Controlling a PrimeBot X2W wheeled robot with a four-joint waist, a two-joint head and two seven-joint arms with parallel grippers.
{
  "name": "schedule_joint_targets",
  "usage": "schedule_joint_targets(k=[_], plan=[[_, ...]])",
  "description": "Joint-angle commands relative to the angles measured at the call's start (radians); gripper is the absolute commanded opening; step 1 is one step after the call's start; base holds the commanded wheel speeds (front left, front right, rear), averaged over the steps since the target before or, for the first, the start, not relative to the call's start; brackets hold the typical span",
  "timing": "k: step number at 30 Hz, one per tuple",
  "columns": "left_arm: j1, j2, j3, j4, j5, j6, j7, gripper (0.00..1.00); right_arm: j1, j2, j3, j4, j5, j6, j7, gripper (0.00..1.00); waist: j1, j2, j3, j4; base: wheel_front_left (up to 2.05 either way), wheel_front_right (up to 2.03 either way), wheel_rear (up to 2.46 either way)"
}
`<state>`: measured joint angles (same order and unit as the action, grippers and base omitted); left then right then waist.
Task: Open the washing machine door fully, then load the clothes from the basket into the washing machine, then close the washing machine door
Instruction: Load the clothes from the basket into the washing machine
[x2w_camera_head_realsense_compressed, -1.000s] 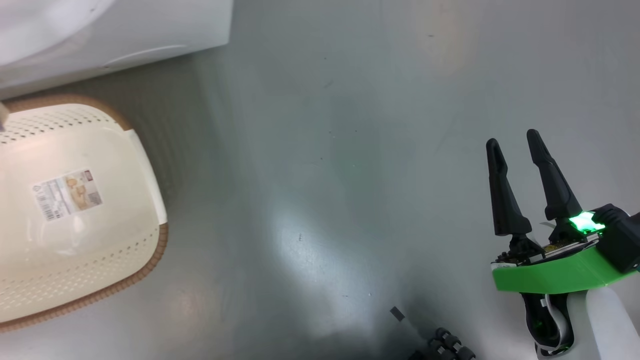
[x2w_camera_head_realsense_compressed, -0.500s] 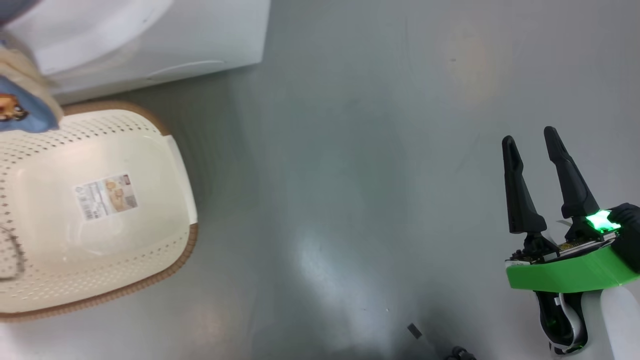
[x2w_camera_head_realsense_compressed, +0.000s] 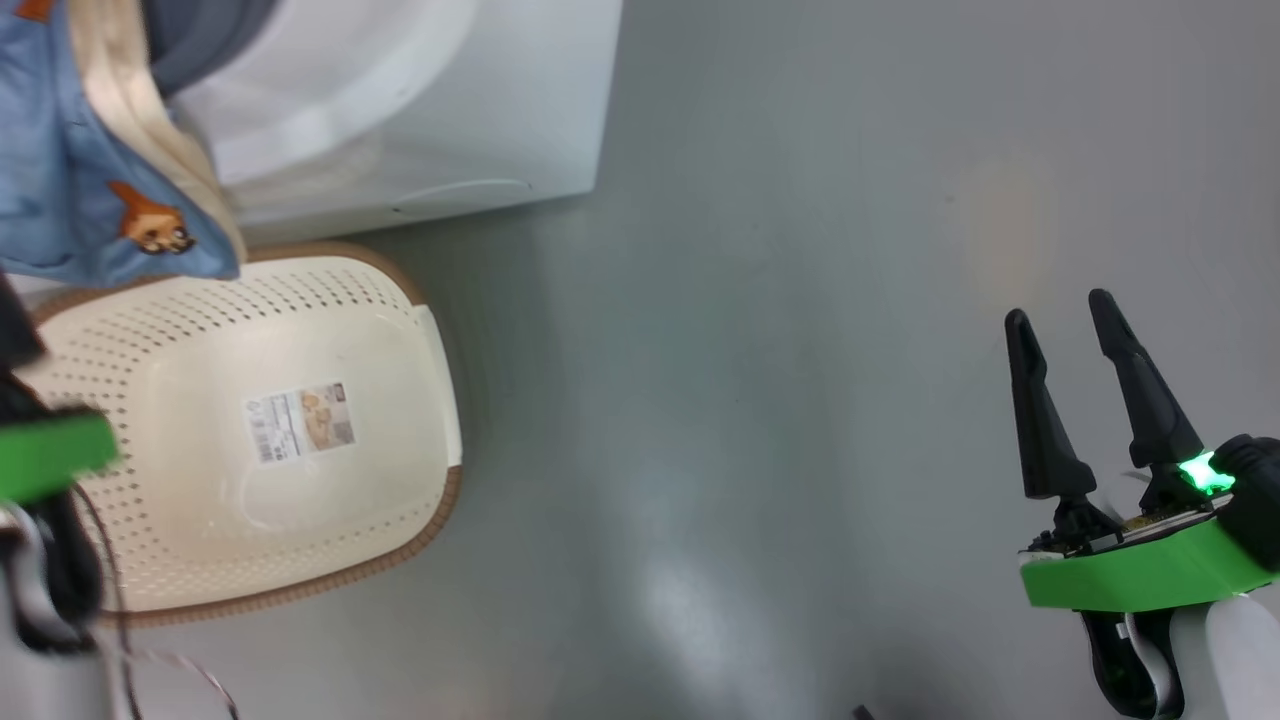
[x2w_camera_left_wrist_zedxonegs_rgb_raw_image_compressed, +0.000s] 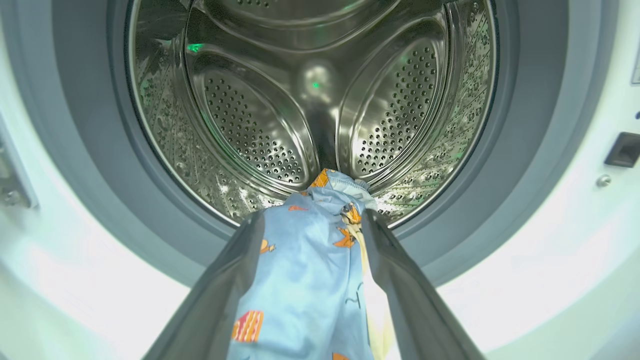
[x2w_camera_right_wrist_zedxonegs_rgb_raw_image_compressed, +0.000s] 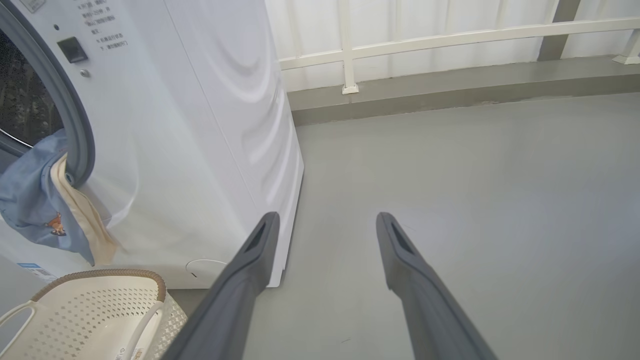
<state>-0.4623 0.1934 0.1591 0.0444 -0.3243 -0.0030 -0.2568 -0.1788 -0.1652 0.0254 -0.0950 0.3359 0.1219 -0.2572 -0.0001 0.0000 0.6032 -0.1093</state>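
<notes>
Right end effector hovers over the grey floor in the head view, fingers spread, well apart from the basket beside the washing machine; the clothes hang above the basket's far rim. Left wrist view: left end effector faces the steel drum, fingers spread wide, the clothes lying between them across the grey gasket. Right wrist view: the clothes droop from the opening down the white front.

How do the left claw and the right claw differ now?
The left claw faces the drum; the right claw faces the floor. The left claw has clothes lying between its fingers; the right claw has nothing there. Both stand open.
</notes>
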Motion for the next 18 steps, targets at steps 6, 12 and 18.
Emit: schedule_joint_targets(k=[6,12,18], plan=[[0.189,-0.049,0.013,-0.112,0.070,0.010,-0.005,1.00,0.048,-0.036,0.055,-0.006,-0.024,0.009,-0.005,1.00,0.0001,0.0000,-0.087,0.035,0.00,0.00,0.00],[0.334,-0.114,-0.043,-0.128,0.112,0.034,-0.005,1.00,0.090,-0.045,0.066,0.012,-0.033,0.009,-0.005,1.00,0.0001,0.0000,-0.187,0.053,0.00,0.00,0.00],[0.428,-0.133,-0.096,-0.111,0.109,0.050,-0.005,1.00,0.130,-0.047,0.083,0.025,-0.038,0.009,-0.005,1.00,0.0001,0.0000,-0.267,0.064,0.00,0.00,0.00]])
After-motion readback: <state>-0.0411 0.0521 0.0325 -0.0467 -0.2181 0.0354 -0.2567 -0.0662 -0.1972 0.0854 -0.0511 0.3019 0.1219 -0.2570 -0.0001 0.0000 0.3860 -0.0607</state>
